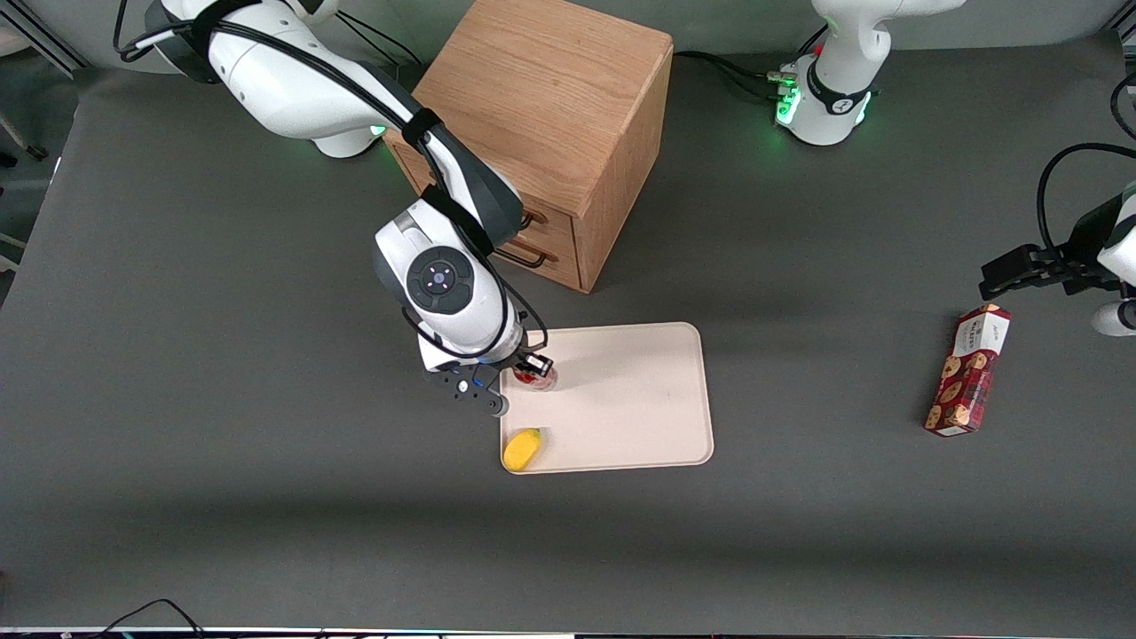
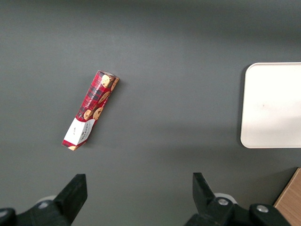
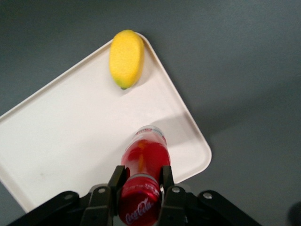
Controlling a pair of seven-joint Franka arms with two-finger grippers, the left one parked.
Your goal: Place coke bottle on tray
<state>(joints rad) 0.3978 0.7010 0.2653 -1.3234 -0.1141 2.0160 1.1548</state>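
Pincer point(image 3: 141, 188) clasps coke bottle point(image 3: 146, 153) over tray point(image 3: 70, 141).

the coke bottle point(image 3: 143, 162), red-capped, red-labelled, clear-based, stands upright between the fingers of the gripper point(image 3: 141, 181), clasped at the neck; the tray point(image 1: 639, 399), pale beige, flat, low-rimmed, lies directly beneath the gripper, under the bottle's base
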